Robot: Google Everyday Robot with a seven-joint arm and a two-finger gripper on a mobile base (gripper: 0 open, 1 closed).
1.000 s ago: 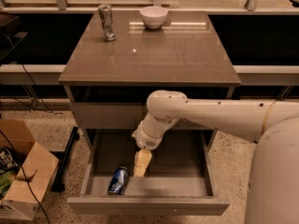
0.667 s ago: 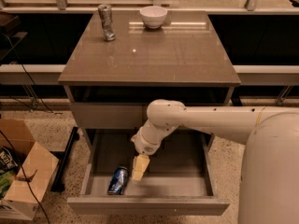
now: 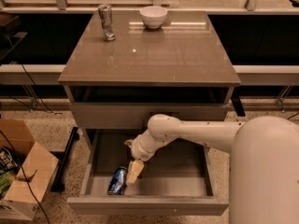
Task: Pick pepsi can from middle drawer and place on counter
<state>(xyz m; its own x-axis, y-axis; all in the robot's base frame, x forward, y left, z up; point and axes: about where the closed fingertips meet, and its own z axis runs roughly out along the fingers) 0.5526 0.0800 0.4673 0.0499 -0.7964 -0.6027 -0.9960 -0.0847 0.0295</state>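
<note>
While pepsi can [image 3: 117, 180] lies in middle drawer [image 3: 149, 205] — gripper [image 3: 135, 171] just beside.

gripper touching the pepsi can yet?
Cannot tell. The camera view shows the gripper inside the middle drawer, right beside the pepsi can; neither gap nor contact shows plainly.

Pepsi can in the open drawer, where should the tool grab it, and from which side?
Probably across its blue mid-body, from above: the pepsi can lies on its side at the front left of the middle drawer, ends pointing roughly front and back, so the curved flanks are free. The tool hangs just right of it.
</note>
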